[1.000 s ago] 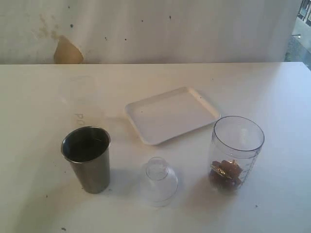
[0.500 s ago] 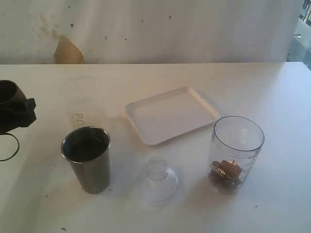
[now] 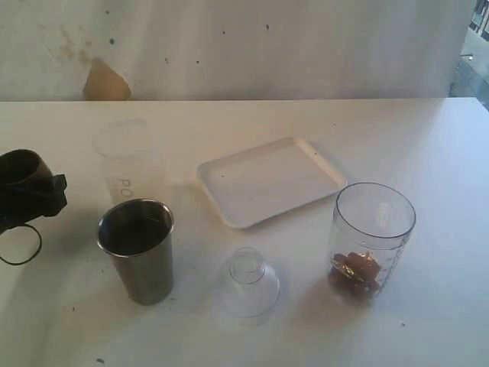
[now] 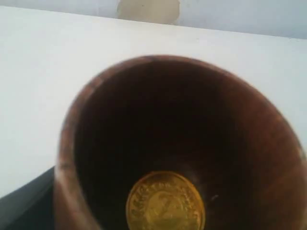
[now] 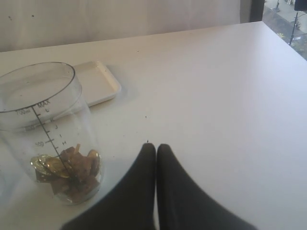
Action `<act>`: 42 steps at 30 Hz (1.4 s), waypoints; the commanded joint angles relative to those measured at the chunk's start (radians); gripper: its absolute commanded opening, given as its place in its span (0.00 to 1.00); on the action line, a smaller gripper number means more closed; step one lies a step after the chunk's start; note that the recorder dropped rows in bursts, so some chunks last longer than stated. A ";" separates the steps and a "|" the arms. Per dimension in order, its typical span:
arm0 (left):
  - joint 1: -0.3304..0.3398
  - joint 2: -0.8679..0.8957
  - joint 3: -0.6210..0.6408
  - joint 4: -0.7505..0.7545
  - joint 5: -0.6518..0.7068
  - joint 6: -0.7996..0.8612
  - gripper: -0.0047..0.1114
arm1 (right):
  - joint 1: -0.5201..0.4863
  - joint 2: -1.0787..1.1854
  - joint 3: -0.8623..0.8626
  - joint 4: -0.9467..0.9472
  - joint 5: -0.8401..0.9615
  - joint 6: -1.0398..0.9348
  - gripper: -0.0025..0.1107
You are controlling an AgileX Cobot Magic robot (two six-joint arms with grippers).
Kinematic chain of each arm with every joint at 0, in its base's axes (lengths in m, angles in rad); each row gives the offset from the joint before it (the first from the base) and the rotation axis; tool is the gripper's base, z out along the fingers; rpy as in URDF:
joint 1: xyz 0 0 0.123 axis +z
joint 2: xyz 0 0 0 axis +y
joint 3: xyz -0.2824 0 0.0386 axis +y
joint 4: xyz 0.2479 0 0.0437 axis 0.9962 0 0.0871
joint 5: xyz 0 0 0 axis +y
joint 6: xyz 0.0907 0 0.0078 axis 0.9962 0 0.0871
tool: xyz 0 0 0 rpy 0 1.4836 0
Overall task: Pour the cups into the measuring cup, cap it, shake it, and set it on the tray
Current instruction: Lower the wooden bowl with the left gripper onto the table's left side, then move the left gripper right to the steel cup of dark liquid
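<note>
My left gripper [image 3: 29, 189] enters at the left edge of the exterior view, its open jaws around the small brown cup [image 3: 18, 167]. The left wrist view looks into that cup [image 4: 158, 120], where a gold coin [image 4: 165, 201] lies at the bottom. The steel tumbler [image 3: 137, 248] stands upright just right of the gripper. The frosted plastic cup [image 3: 126, 160] is behind it. At the front right stands the clear measuring cup [image 3: 372, 241], uncapped, with gold coins and brown pieces in its base [image 5: 67, 167]. My right gripper [image 5: 156, 146] is shut and empty beside it.
The white tray [image 3: 271, 180] lies in the middle of the table with nothing on it; its corner [image 5: 98, 81] shows behind the measuring cup. A small clear domed lid [image 3: 248, 281] rests on the table between the tumbler and the measuring cup.
My left gripper with the brown cup has come in from the left edge and moved a little right and down toward the tumbler. The right gripper has stayed still.
</note>
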 commanded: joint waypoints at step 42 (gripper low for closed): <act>-0.002 -0.678 0.033 0.015 0.610 -0.061 0.92 | -0.005 -0.005 0.005 -0.005 -0.002 -0.001 0.02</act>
